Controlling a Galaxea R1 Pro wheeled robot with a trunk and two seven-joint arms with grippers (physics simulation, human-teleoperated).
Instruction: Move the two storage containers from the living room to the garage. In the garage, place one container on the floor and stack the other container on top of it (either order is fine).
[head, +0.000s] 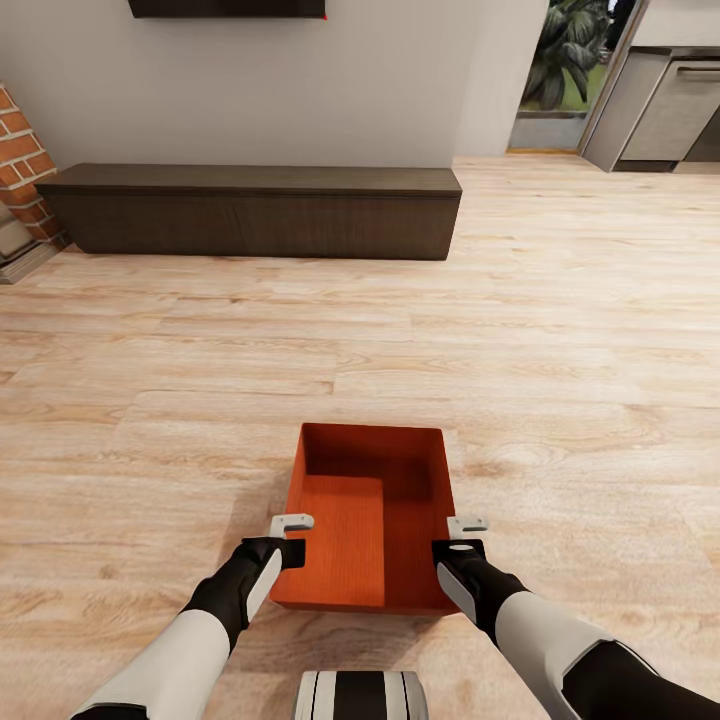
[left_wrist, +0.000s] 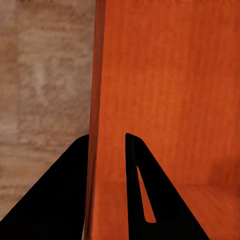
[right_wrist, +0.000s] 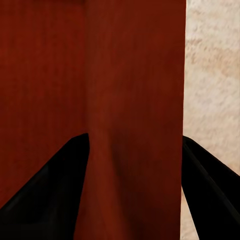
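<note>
Nearest, the two arms reach forward and down, one to each side of an orange-red container (head: 365, 520). The left gripper (head: 290, 524) sits at the box's left wall, the right gripper (head: 466, 525) at its right wall, so the load hangs evenly between them; that looks like a two-handed carry.

In the left wrist view the wall edge runs straight between the two dark fingers (left_wrist: 137, 190), one outside and one inside the box, and they are pressed to it: the left jaws are clamped on the wall. In the right wrist view the fingers (right_wrist: 50, 185) stand wide to either side of the wall, but whether those jaws are pinching it I cannot tell.

The box is open-topped, empty, and casts a shadow on the wood floor (head: 560, 360) beneath it; whether it is lifted or resting I cannot tell.

Farther off, a long dark cabinet (head: 255, 210) stands against the beige wall, brick (head: 22, 150) at its left. At far right a doorway (head: 565, 80) opens onto greenery.
</note>
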